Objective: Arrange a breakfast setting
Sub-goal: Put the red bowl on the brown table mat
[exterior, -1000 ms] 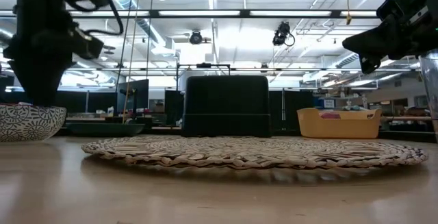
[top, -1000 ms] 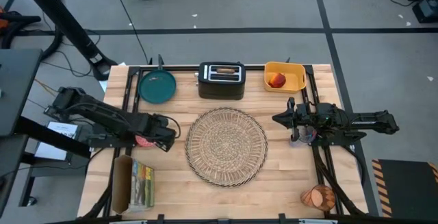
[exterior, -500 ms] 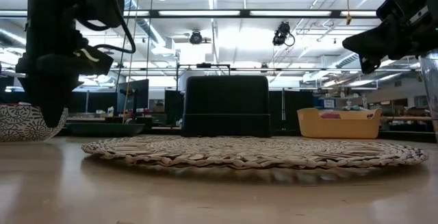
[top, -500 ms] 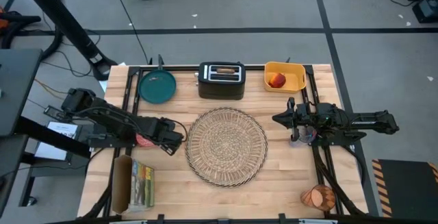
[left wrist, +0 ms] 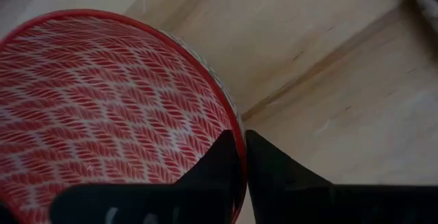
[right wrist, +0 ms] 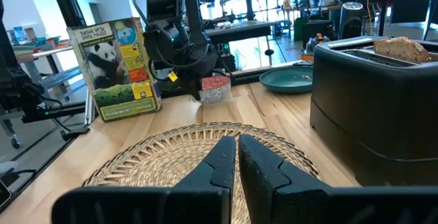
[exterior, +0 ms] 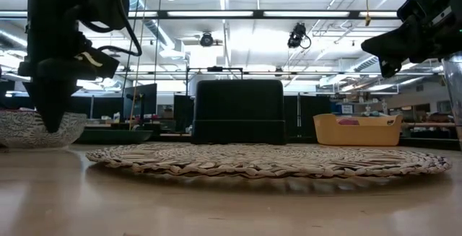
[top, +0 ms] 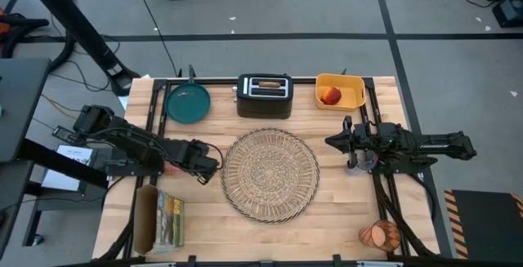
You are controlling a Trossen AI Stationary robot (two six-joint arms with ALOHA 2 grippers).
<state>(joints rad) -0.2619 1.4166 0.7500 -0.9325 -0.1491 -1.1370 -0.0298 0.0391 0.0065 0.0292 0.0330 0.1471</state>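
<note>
The small cereal bowl [left wrist: 102, 107], red-patterned inside, stands on the wooden table left of the round straw placemat [top: 270, 175]. My left gripper [left wrist: 243, 136] points down over the bowl's placemat-side rim and is shut on it. My right gripper [top: 331, 142] is shut and hovers level over the table's right side, holding nothing. The dark teal plate [top: 188, 104] lies at the far left. A toast slice [right wrist: 404, 46] sticks up from the black toaster [top: 264, 95]. The red fruit [top: 330, 95] lies in the yellow bin [top: 340, 91]. The orange tumbler [top: 378, 236] is at the near right corner. My left gripper pinches the bowl's rim [left wrist: 236, 118] on the side nearest the placemat, one finger [left wrist: 222, 159] inside the bowl and one [left wrist: 267, 166] outside. The fingers come from above, pointing down. The bowl's base rests on the table [exterior: 29, 129].
A panda cereal box [top: 163, 220] lies at the near left. The toaster and the yellow bin line the far edge. A clear glass [top: 353, 166] stands under my right arm. Bare wood shows in front of the placemat.
My left gripper has come down and moved a little toward the placemat, then shut on the bowl's rim. In the low view the bowl has shifted slightly toward the placemat as the fingers shut.
</note>
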